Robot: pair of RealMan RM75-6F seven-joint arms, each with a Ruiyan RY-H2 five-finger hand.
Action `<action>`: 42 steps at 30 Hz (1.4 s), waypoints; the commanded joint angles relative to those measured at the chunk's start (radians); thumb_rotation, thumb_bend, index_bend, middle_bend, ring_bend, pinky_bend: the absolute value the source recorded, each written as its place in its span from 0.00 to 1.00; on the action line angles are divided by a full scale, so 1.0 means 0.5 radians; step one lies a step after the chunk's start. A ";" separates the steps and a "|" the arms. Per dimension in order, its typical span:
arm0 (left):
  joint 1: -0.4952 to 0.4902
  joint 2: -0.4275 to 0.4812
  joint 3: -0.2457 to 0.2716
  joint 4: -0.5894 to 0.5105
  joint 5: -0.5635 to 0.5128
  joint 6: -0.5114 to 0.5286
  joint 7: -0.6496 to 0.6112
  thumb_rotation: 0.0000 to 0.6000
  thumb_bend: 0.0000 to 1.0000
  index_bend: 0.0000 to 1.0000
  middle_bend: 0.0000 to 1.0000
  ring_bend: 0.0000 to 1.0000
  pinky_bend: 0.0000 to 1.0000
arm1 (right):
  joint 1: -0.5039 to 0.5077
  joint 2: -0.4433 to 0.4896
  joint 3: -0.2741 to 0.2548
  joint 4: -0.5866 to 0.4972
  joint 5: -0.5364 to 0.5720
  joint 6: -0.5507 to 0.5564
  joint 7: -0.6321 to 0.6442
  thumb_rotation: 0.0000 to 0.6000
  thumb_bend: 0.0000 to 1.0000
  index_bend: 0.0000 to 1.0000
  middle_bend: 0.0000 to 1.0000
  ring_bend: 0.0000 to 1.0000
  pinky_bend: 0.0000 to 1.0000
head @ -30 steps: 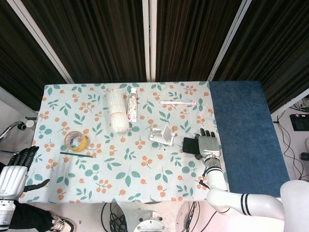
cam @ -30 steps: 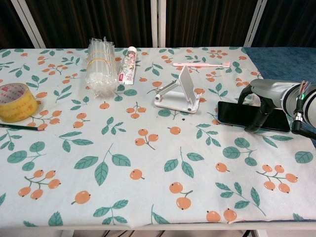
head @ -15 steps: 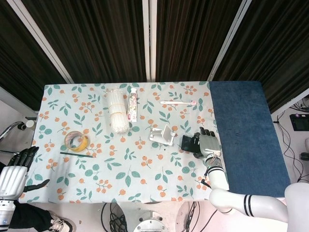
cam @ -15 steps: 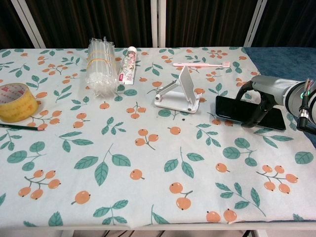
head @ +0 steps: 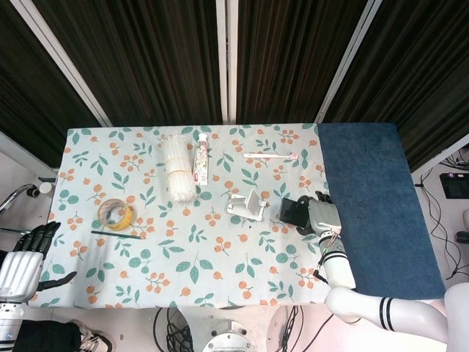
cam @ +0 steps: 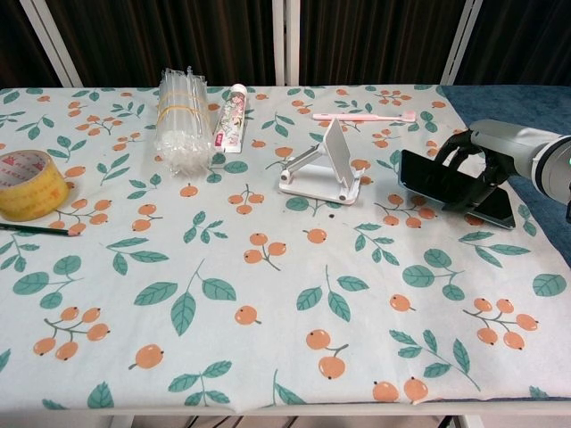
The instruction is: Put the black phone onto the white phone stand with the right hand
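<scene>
My right hand (cam: 477, 165) grips the black phone (cam: 451, 185), lifted and tilted near the surface's right edge. The white phone stand (cam: 323, 165) sits just to its left, cradle facing right; my left hand (head: 22, 264) hangs open, far off.

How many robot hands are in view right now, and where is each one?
2. The right hand holds the black phone right of the white phone stand; the left hand hangs off the table's left edge.

Right robot hand (cam: 500, 152) silver w/ black fingers, white arm w/ black bands; left robot hand (head: 22, 260) same.
</scene>
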 commanded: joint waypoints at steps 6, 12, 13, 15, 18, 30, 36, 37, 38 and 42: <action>0.002 0.009 0.000 -0.010 -0.010 -0.007 0.006 0.73 0.02 0.06 0.09 0.10 0.19 | -0.045 0.020 0.025 0.001 -0.103 -0.029 0.145 1.00 0.30 0.63 0.41 0.01 0.00; -0.001 0.012 -0.001 -0.013 -0.015 -0.015 0.005 0.74 0.02 0.06 0.09 0.10 0.19 | -0.078 0.098 0.069 -0.097 -0.199 -0.018 0.244 1.00 0.31 0.63 0.43 0.02 0.00; -0.001 0.012 -0.001 -0.013 -0.016 -0.017 0.006 0.73 0.02 0.06 0.09 0.10 0.19 | -0.081 0.114 0.080 -0.125 -0.214 -0.013 0.256 1.00 0.32 0.63 0.43 0.02 0.00; -0.004 0.013 -0.002 -0.015 -0.018 -0.023 0.008 0.73 0.02 0.06 0.09 0.10 0.19 | -0.083 0.153 0.112 -0.197 -0.252 0.004 0.281 1.00 0.32 0.63 0.43 0.02 0.00; -0.008 0.014 -0.005 -0.020 -0.021 -0.026 0.010 0.74 0.02 0.06 0.09 0.10 0.19 | -0.080 0.205 0.163 -0.312 -0.305 0.038 0.310 1.00 0.32 0.63 0.43 0.02 0.00; -0.006 0.006 -0.008 -0.011 -0.016 -0.013 0.002 0.74 0.02 0.06 0.09 0.10 0.19 | -0.105 0.092 0.331 -0.367 -0.621 0.116 0.781 1.00 0.32 0.63 0.45 0.03 0.00; -0.006 0.008 -0.006 0.002 -0.019 -0.020 -0.009 0.74 0.02 0.06 0.09 0.10 0.19 | -0.195 -0.097 0.315 -0.097 -0.934 -0.057 1.481 1.00 0.32 0.63 0.45 0.03 0.00; -0.006 0.007 -0.006 0.005 -0.020 -0.021 -0.012 0.73 0.02 0.06 0.09 0.10 0.19 | -0.199 -0.120 0.308 -0.052 -0.958 -0.072 1.533 1.00 0.32 0.63 0.45 0.03 0.00; -0.006 0.006 -0.006 0.007 -0.021 -0.022 -0.014 0.73 0.02 0.06 0.09 0.10 0.19 | -0.201 -0.144 0.300 -0.010 -0.986 -0.078 1.573 1.00 0.32 0.63 0.45 0.03 0.00; -0.001 0.005 -0.003 0.023 -0.027 -0.024 -0.028 0.74 0.02 0.06 0.09 0.10 0.19 | -0.215 -0.243 0.285 0.116 -1.067 -0.094 1.733 1.00 0.32 0.63 0.45 0.03 0.00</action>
